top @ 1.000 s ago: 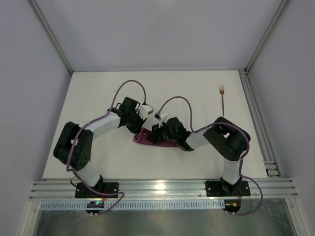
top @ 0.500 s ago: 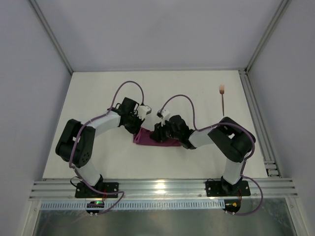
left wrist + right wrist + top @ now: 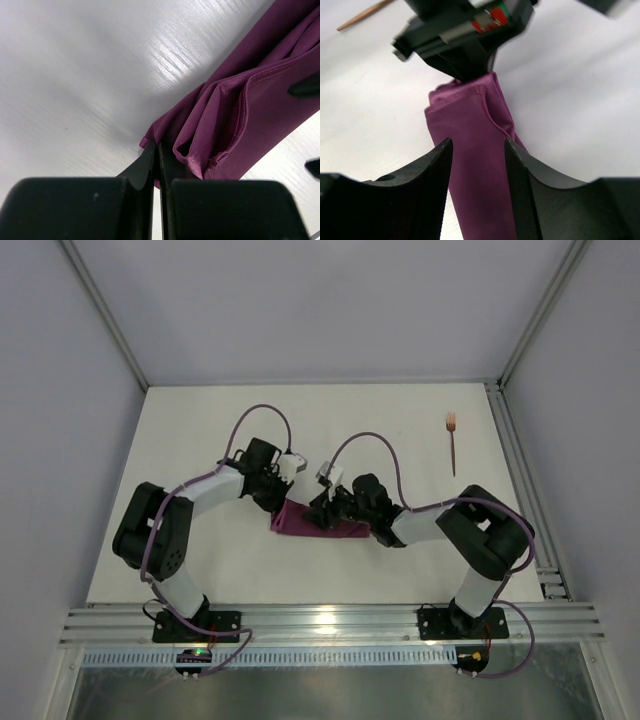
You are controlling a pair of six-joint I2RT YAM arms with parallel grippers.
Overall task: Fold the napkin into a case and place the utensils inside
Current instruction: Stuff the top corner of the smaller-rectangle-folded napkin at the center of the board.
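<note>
Left claw pressed together at case end edge; right claw spread over case; fork well apart, far right.

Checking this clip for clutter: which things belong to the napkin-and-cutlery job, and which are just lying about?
Job: napkin, folded into a narrow strip; fork, lying apart at the far right.
Not the job: table; metal rails along its near edge; purple cables.
</note>
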